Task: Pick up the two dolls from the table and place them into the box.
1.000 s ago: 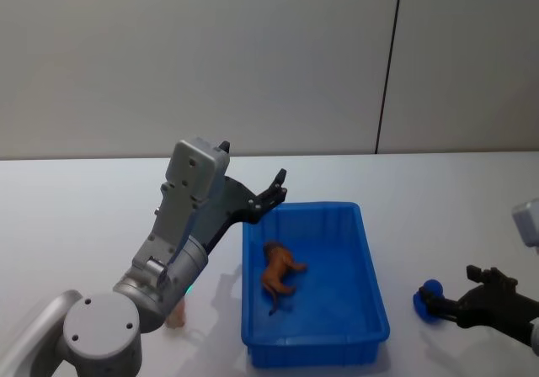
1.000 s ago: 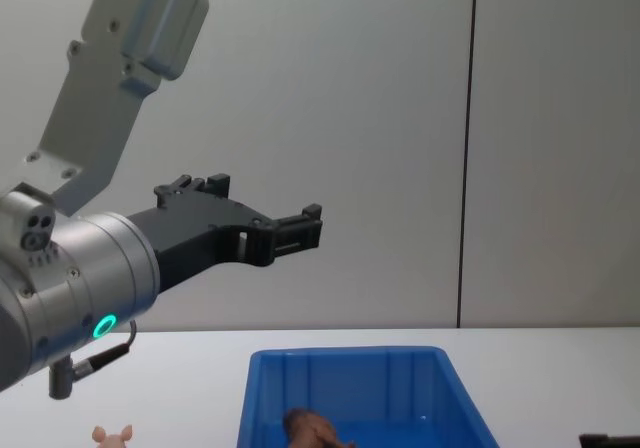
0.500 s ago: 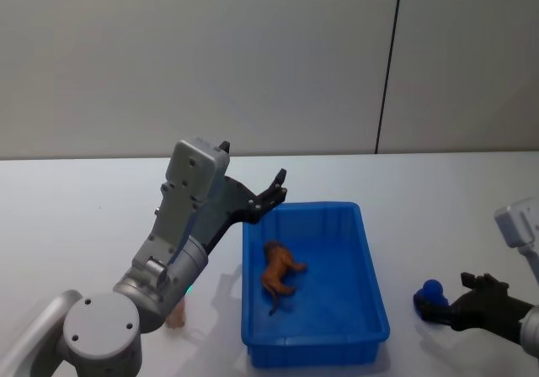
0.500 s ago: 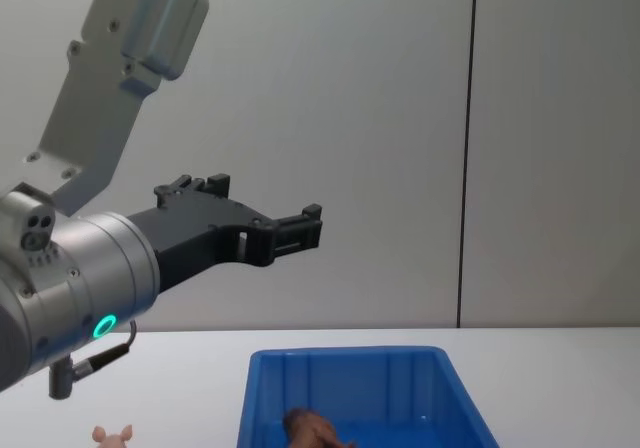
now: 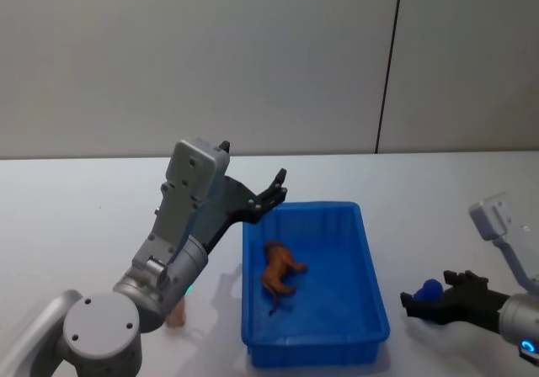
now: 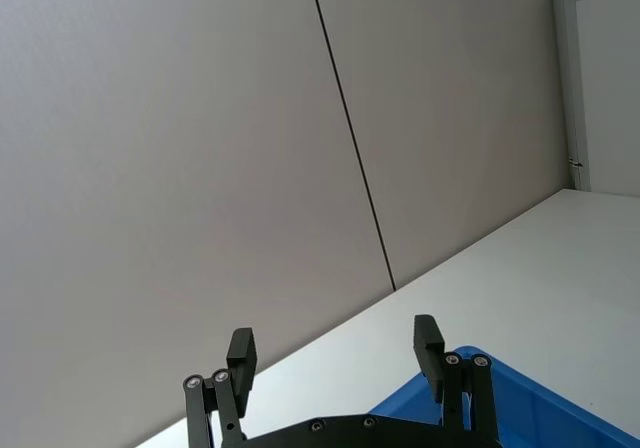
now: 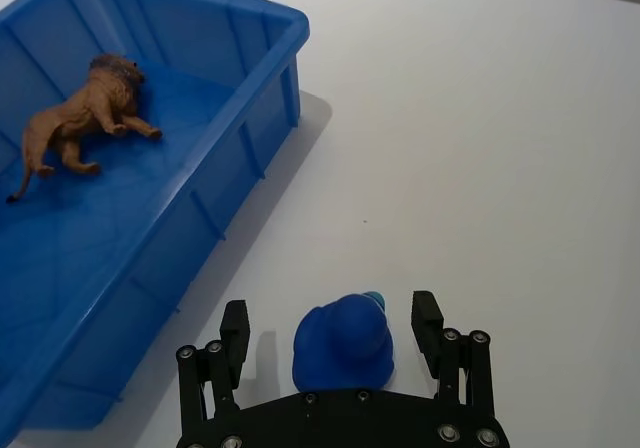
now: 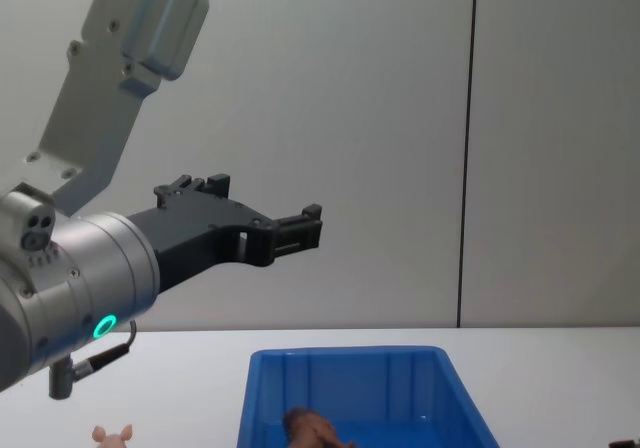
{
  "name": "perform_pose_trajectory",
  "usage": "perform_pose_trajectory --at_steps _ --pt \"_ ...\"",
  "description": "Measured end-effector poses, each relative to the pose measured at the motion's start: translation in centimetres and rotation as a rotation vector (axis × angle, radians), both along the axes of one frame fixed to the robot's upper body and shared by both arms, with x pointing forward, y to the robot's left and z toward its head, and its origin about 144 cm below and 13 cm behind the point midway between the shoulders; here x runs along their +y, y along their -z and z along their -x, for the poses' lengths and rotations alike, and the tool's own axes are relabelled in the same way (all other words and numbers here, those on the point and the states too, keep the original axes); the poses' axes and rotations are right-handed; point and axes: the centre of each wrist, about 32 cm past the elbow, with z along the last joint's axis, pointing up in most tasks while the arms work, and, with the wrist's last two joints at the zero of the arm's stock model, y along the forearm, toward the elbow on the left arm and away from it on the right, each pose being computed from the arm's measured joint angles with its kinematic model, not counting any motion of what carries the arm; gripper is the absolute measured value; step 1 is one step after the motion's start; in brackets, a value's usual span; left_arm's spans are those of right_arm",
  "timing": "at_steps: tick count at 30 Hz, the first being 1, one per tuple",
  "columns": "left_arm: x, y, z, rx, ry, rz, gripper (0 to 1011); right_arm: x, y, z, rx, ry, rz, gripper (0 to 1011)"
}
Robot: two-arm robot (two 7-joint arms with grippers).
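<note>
You have the bench (image 5: pixel 84 200) carrying everything. The box (image 5: pixel 301 208) lies below the left jaws and just ahead of the right jaws.

Your left arm (image 5: pixel 181 225) hangs high, its jaws wide and empty. Your right arm (image 5: pixel 505 310) sits low on the bench, its jaws wide and straddling a small blue toy (image 7: pixel 343 346) without touching it.

The brown doll (image 5: pixel 280 273) lies on its side in the box, its long axis roughly along the box's length. The pink doll (image 5: pixel 175 316) stands on the bench well below and behind the left jaws, so the left arm is nearer.

The right wrist view gives you the gaps on either side of the blue toy, which the head view hides. The chest view shows how far the pink doll sits beneath the left jaws.
</note>
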Motion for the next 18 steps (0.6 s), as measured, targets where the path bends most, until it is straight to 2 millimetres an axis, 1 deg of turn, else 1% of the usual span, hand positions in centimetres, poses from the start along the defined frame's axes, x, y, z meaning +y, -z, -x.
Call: perform_pose_trajectory --at_steps 7,15,18 --pt "0.0 0.0 0.0 0.000 0.000 0.000 1001 0.4 0.5 -1.0 0.021 -0.011 0.004 1001" --pt "0.0 0.0 0.0 0.000 0.000 0.000 1001 0.6 0.9 -1.7 0.044 -0.016 0.009 1001" --pt "0.0 0.0 0.0 0.000 0.000 0.000 1001 0.7 1.1 -1.9 0.051 -0.018 0.010 931"
